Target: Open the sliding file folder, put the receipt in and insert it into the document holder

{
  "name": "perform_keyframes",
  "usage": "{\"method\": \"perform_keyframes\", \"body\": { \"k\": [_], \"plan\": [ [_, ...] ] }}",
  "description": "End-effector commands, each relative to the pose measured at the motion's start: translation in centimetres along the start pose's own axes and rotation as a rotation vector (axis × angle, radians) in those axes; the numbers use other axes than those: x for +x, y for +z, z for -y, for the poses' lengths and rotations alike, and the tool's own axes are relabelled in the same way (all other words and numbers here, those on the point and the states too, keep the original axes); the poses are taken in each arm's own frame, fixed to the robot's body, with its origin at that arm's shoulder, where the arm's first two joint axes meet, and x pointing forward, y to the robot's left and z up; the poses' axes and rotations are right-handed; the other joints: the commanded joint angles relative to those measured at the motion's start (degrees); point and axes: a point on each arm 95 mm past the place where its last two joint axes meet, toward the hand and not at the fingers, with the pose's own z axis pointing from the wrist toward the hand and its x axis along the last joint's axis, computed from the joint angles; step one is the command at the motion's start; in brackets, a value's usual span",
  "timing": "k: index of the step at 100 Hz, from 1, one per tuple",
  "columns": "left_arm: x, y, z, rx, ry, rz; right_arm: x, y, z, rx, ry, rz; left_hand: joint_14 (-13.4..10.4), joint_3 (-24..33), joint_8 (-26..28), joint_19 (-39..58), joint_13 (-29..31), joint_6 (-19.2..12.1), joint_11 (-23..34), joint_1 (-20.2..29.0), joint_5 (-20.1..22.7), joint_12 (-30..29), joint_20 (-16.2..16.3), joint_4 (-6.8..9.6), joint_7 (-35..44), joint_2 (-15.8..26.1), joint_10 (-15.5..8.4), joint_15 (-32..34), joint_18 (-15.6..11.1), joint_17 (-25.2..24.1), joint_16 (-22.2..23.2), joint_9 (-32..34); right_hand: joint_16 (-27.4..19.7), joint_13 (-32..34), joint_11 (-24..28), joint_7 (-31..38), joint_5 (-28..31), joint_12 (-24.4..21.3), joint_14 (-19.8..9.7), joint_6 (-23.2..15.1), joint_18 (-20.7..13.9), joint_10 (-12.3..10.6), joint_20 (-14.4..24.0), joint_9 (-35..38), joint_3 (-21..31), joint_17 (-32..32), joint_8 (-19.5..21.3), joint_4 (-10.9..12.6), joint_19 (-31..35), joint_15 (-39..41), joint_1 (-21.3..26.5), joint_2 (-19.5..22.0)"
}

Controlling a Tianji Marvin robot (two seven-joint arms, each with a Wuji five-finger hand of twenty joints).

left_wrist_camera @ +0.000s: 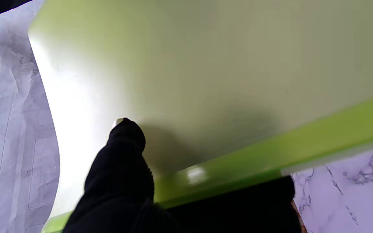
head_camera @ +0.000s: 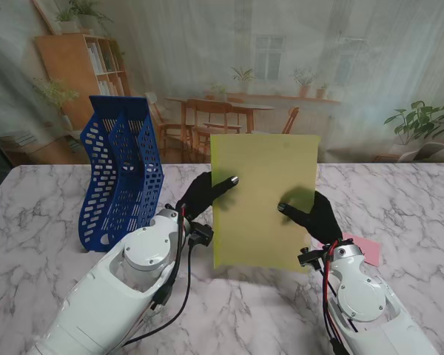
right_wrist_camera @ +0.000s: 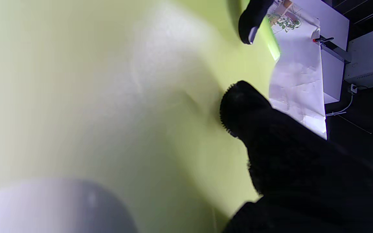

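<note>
The yellow-green file folder (head_camera: 263, 200) is held up off the table, its flat face toward me. My left hand (head_camera: 201, 194) is half open at its left edge, thumb on the near face. My right hand (head_camera: 315, 217) grips its right side, thumb pressed on the face. In the left wrist view the folder (left_wrist_camera: 206, 81) fills the picture, with a black thumb (left_wrist_camera: 125, 152) on it and a brighter green spine strip (left_wrist_camera: 270, 158). The right wrist view shows the folder (right_wrist_camera: 92, 97) and a black finger (right_wrist_camera: 270, 136). The blue perforated document holder (head_camera: 122, 170) stands upright at the far left. A pink receipt (head_camera: 364, 248) lies by my right wrist.
White marble table (head_camera: 399, 200) spreads under both arms. A printed backdrop of a room hangs behind the far edge. The document holder stands just left of my left forearm, close to the folder's left edge.
</note>
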Motion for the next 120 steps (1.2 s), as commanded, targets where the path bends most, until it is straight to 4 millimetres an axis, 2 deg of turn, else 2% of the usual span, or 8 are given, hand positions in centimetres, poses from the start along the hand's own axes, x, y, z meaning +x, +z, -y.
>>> {"method": "perform_keyframes", "body": {
  "k": [1, 20, 49, 60, 75, 95, 108, 120],
  "plan": [
    [-0.7, 0.0, 0.7, -0.001, 0.028, 0.012, 0.1, -0.1, 0.0, -0.007, 0.005, -0.006, 3.05, 2.17, 1.45, 0.42, -1.4, -1.04, -0.3, 4.86, -0.23, -0.84, 1.64, 1.51, 0.25, 1.45, -0.29, -0.7, -2.31, -0.63, 0.75, -2.19, 0.65, 1.48, 2.82, 3.68, 1.17, 0.74, -1.8, -7.47, -2.41, -1.25, 0.33, 0.64, 4.26, 0.54, 2.79, 0.69, 1.44, 3.3, 4.45, 3.6],
    [-1.8, 0.0, 1.7, 0.021, 0.074, 0.018, 0.0, -0.1, -0.2, -0.016, 0.009, -0.01, 2.15, 2.68, 3.67, -3.55, -4.97, -5.89, -3.43, 11.4, 4.12, -2.8, 1.34, 1.19, 3.58, 1.04, -2.51, -3.58, -1.2, -5.67, -0.23, -4.9, 0.75, 1.49, 2.81, 3.74, 1.07, 0.88, -1.9, -7.56, -2.41, -1.2, 0.28, 0.67, 4.27, 0.54, 2.98, 0.65, 1.45, 3.41, 4.41, 3.7],
    [-2.3, -0.4, 2.6, 0.007, 0.068, 0.009, -0.2, -0.1, -0.4, -0.015, 0.015, -0.014, 1.71, 6.5, 1.75, -5.11, -5.79, -4.61, -5.01, 11.42, 0.55, -4.26, 1.39, 0.53, 0.97, 0.44, -1.61, -4.44, -1.98, -6.0, -0.57, -7.65, 0.89, 1.49, 2.84, 3.95, 0.97, 1.15, -2.0, -7.75, -2.61, -1.23, 0.12, 0.64, 4.49, 0.73, 3.33, 0.68, 1.34, 3.36, 4.6, 3.93],
    [-2.5, -0.6, 3.1, -0.001, 0.058, -0.008, 0.0, 0.0, -0.4, -0.013, 0.029, -0.016, 2.23, 1.88, 2.1, -4.88, -6.1, -3.78, -5.28, 4.9, 1.19, -4.81, 1.99, 1.94, 0.37, 0.23, -1.33, -4.34, -1.57, -6.42, -0.36, -7.83, 0.96, 1.5, 3.25, 4.29, 0.55, 1.59, -1.99, -8.12, -2.61, -1.33, 0.06, 0.18, 4.65, 0.73, 4.03, 0.65, 1.35, 3.29, 4.79, 4.24],
    [-2.8, -0.7, 3.8, -0.006, 0.039, -0.027, 0.2, 0.2, -0.3, -0.011, 0.047, -0.027, 2.47, 0.48, 0.71, -5.06, -6.75, -2.93, -6.11, -1.38, 1.67, -4.99, 2.24, 1.86, -1.79, 0.4, -1.12, -4.69, -1.6, -6.94, -0.21, -8.68, 1.1, 1.47, 4.33, 4.84, -0.19, 2.63, -2.0, -8.3, -2.52, -1.42, -0.16, -0.61, 4.76, 0.7, 5.43, 0.59, 1.07, 3.22, 5.05, 4.85],
    [-2.7, -1.1, 4.6, -0.003, 0.042, -0.046, 0.7, 0.6, -0.5, -0.033, 0.067, -0.059, 2.24, 2.95, 1.88, -4.8, -6.11, -3.39, -5.75, 3.57, 1.0, -4.65, 2.49, 1.97, -1.69, 0.01, -1.6, -4.46, -1.7, -6.41, 0.11, -7.88, 1.67, 1.39, 4.92, 4.98, -0.37, 3.24, -2.09, -8.27, -2.3, -1.37, -0.29, -0.7, 4.76, 0.76, 6.02, 0.55, 0.94, 3.95, 5.11, 5.02],
    [-2.3, -1.2, 5.1, 0.005, 0.037, -0.061, 0.8, 0.7, -0.6, -0.034, 0.073, -0.061, 0.73, 3.22, 3.69, -4.28, -4.44, -6.73, -4.12, 10.87, 3.37, -3.94, 2.6, 0.93, 0.68, 0.09, -6.18, -4.15, -2.11, -5.51, 0.13, -4.6, 1.87, 1.34, 4.95, 4.95, -0.3, 3.35, -2.03, -8.32, -2.22, -1.42, -0.37, -0.57, 4.67, 0.8, 6.06, 0.54, 0.84, 4.19, 5.07, 5.08],
    [-2.1, -1.2, 5.1, -0.027, 0.033, -0.07, 0.8, 0.7, -0.4, -0.022, 0.082, -0.055, -0.49, 2.42, 1.93, -6.33, -6.24, -10.65, -7.8, 10.04, 0.96, -6.36, 1.78, 1.45, -0.02, 0.31, -10.79, -6.47, -2.62, -7.21, -1.02, -9.14, 1.99, 1.3, 4.9, 4.9, -0.28, 3.43, -2.03, -8.37, -2.24, -1.43, -0.47, -0.54, 4.64, 0.97, 6.06, 0.56, 0.72, 4.27, 5.08, 5.08]
  ]
}}
